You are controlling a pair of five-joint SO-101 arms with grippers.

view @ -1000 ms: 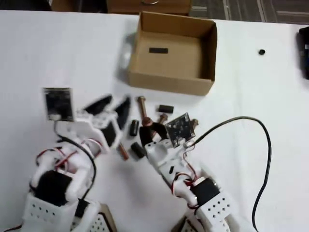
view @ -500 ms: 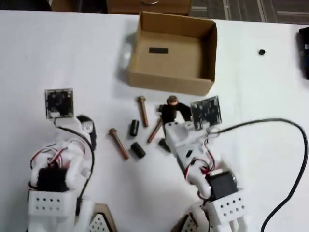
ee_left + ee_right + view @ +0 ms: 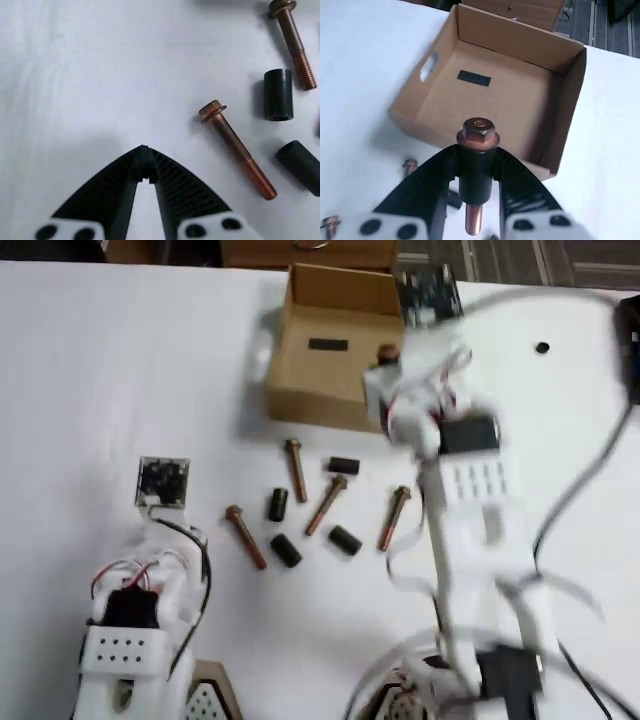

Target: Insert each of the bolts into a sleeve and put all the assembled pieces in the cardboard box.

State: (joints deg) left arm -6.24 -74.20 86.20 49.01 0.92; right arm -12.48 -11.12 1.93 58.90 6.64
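Pinching a sleeved bolt (image 3: 478, 150), the right jaws hang over the cardboard box (image 3: 515, 42). Left jaws are pressed together near a loose bolt (image 3: 236, 150).

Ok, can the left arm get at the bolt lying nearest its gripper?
Probably yes. The bolt lies flat on bare table just ahead of the left gripper, clear of the nearest sleeve, and the right gripper is off by the cardboard box. The jaws are shut, so they must open first.

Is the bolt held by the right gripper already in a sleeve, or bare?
Sleeved: the black sleeve wraps the bolt below its head, threaded tip poking out, clamped in the right gripper.
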